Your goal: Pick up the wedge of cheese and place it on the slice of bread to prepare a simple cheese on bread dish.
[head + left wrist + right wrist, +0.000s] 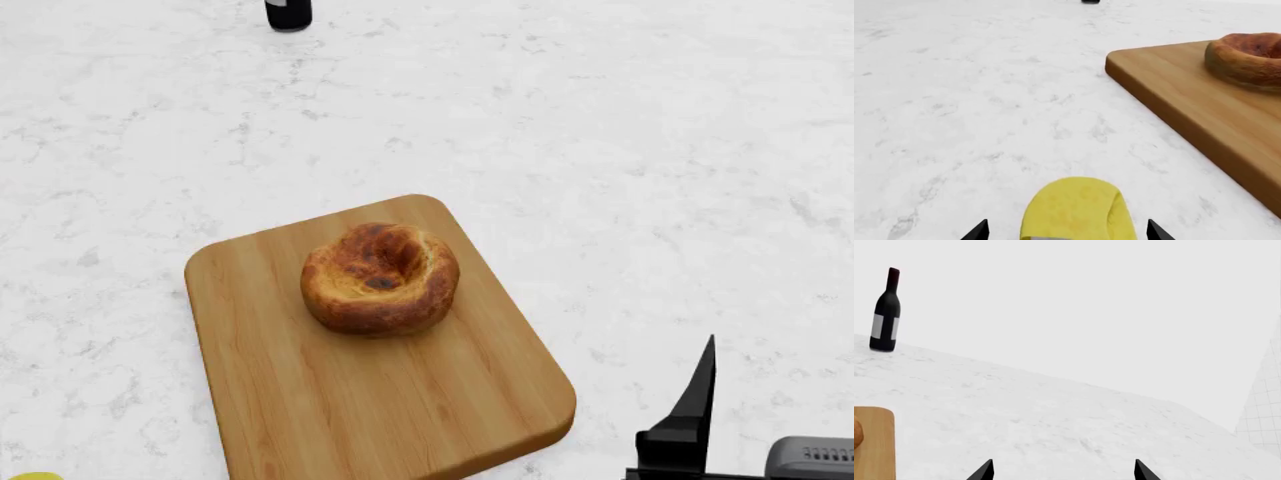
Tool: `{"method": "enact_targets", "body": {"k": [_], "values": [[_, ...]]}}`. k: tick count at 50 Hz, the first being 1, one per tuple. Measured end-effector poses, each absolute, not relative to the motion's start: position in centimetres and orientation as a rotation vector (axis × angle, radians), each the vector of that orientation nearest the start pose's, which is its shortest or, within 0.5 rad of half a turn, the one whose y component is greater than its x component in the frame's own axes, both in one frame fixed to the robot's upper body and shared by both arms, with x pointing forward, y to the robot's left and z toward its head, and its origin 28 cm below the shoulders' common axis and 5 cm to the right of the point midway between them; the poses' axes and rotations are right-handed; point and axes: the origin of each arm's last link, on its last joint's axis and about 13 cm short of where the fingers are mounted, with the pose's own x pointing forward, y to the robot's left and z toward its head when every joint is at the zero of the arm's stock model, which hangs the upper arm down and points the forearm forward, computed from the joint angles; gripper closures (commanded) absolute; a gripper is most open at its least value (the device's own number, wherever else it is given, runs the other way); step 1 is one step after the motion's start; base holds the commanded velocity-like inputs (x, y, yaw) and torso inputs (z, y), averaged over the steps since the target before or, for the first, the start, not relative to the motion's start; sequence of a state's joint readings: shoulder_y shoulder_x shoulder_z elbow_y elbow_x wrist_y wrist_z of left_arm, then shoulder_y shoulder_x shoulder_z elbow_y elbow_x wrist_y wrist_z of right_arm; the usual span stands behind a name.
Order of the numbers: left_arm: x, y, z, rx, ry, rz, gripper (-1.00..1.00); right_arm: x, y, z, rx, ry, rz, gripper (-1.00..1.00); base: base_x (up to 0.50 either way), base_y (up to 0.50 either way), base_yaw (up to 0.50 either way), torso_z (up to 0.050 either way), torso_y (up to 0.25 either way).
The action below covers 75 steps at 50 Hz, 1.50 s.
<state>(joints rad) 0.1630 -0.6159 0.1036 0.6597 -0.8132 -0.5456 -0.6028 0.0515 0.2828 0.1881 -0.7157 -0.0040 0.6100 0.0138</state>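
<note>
- My left gripper (1067, 231) fingers are spread, flanking the cheese wedge (1077, 209); bare marble counter (974, 115) separates it from the cutting board (1201, 110) edge.
- My right gripper (1064, 471) is spread, holding nothing.
- The bun (380, 278) sits toward the far end of the board.

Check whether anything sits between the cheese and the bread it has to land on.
Nothing visible does. The wedge of cheese lies on bare marble countertop between the open left gripper fingertips. The slice of bread sits uncovered on the cutting board; only the board's raised edge intervenes.

Wooden cutting board (334, 400), rounded corners, lying flat on a white marbled counter (627, 150). Dark wine bottle (885, 315) with pale label, upright, well apart toward 11 o'clock from the board.
</note>
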Motion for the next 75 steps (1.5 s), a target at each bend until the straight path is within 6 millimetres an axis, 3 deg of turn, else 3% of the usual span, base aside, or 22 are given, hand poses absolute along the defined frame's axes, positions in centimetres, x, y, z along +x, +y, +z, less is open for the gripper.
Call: {"method": "enact_targets", "body": {"k": [16, 17, 40, 58, 75], "values": [[15.1, 24.9, 8.9, -0.015, 0.254, 0.072, -1.0, 19.2, -17.6, 14.0, -0.29, -0.181, -0.196, -1.0, 0.0, 0.0, 0.0, 0.0, 0.0], [15.1, 24.9, 8.9, -0.014, 0.253, 0.072, 1.0, 19.2, -17.6, 14.0, -0.29, -0.181, -0.196, -1.0, 0.01, 0.0, 0.0, 0.0, 0.0], [14.9, 24.6, 9.6, 0.013, 0.276, 0.056, 1.0, 19.1, -17.6, 14.2, -0.287, -0.183, -0.196, -1.0, 0.0, 0.0, 0.0, 0.0, 0.0], [14.7, 23.6, 12.8, 0.01, 0.248, -0.007, 1.0, 19.1, -17.6, 14.4, -0.284, -0.183, -0.193, -1.0, 0.0, 0.0, 0.0, 0.0, 0.0], [16.4, 23.3, 15.7, 0.045, 0.199, -0.044, 1.0, 19.2, -17.6, 14.3, -0.282, -0.181, -0.193, -1.0, 0.0, 0.0, 0.0, 0.0, 0.0]]}}
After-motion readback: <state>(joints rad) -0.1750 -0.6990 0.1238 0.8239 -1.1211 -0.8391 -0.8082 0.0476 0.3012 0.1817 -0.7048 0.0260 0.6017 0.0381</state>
